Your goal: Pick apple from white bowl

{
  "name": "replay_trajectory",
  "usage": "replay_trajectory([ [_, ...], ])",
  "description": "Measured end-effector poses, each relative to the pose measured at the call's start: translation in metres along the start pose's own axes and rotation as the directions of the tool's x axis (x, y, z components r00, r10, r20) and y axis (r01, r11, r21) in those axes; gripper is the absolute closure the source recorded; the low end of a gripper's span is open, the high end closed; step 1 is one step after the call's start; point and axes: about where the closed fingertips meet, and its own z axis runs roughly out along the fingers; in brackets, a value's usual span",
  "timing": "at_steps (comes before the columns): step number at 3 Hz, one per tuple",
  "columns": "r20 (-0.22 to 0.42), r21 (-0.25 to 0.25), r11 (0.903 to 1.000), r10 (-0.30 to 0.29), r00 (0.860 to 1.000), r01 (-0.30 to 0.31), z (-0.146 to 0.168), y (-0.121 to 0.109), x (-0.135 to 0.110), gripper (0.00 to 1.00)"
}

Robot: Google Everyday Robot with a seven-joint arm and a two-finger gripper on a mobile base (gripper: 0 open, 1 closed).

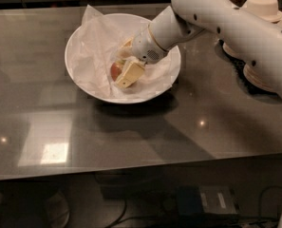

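The white bowl [88, 37] stands on the grey table, lined with crumpled white paper. The small red and yellow apple [115, 71] lies near the bowl's middle. My gripper [126, 63] reaches down into the bowl from the right on the white arm. It sits right at the apple and covers the apple's right side. The apple rests on the paper at the bowl's bottom.
Stacks of small beige paper bowls [263, 13] stand at the back right, behind my arm [226, 23]. The grey table [131, 132] stretches toward me, with its front edge low in the view. Cables and boxes lie on the floor below.
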Motion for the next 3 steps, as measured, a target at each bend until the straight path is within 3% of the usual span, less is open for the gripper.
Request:
replay_trajectory([
  [3, 0.039, -0.005, 0.9993, 0.037, 0.999, -0.037, 0.0082, -0.0060, 0.0098, 0.30],
])
